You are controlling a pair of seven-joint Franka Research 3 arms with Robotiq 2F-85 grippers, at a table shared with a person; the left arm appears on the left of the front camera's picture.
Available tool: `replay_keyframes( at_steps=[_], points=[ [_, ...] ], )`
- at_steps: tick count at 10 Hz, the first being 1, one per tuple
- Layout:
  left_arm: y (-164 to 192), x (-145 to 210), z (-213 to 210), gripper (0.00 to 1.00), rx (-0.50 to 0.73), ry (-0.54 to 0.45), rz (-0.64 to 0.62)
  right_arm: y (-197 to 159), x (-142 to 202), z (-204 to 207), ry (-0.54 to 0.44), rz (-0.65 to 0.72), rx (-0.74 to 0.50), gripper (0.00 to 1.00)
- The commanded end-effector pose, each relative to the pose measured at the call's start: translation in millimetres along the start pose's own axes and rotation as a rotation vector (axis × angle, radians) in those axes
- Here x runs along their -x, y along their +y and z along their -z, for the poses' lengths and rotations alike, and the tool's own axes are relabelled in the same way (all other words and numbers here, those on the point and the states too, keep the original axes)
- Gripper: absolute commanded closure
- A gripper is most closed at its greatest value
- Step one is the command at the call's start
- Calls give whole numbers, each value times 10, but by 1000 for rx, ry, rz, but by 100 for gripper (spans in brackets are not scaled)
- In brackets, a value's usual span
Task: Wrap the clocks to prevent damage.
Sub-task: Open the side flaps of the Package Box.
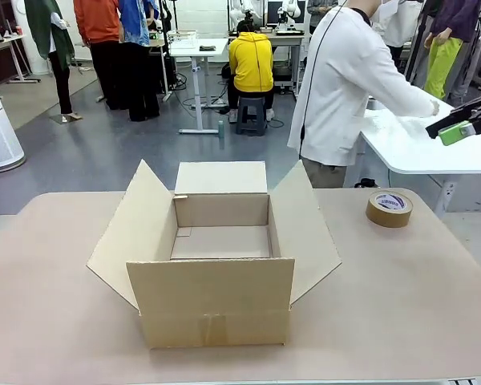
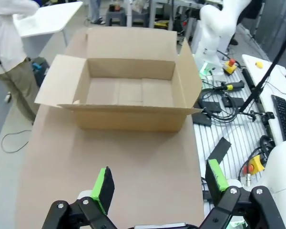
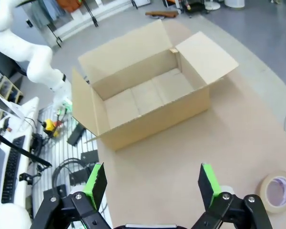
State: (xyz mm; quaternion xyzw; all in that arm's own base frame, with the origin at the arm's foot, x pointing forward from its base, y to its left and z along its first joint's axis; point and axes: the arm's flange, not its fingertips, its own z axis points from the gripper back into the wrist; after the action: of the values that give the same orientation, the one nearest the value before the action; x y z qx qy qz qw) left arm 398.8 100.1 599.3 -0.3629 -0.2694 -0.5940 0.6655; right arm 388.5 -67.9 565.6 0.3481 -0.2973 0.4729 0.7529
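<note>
We see left jaws and right jaws spread, empty; the open brown cardboard box (image 1: 212, 301) lies ahead of both, brown tape roll (image 1: 389, 218) nearer right jaws.

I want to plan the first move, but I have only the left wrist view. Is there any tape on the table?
Observer: Yes. A roll of brown tape lies flat on the table, to the robot's right of the open box and apart from it.
Operator: Is the right hand free?
Observer: Yes, the right hand is open and holds nothing.
</note>
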Motion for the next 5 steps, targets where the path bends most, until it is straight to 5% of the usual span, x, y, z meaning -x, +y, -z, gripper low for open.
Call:
replay_keyframes(
  at_steps=[1,4,5],
  points=[
    [-126,-43,158,0,-101,-9,12,45,-31,70,-11,-63,44,0],
    [-119,-61,172,6,-138,-1,12,88,-22,91,-4,-108,60,7],
    [-135,-41,185,55,-147,2,9,123,-23,96,23,-128,67,59]
  ],
)
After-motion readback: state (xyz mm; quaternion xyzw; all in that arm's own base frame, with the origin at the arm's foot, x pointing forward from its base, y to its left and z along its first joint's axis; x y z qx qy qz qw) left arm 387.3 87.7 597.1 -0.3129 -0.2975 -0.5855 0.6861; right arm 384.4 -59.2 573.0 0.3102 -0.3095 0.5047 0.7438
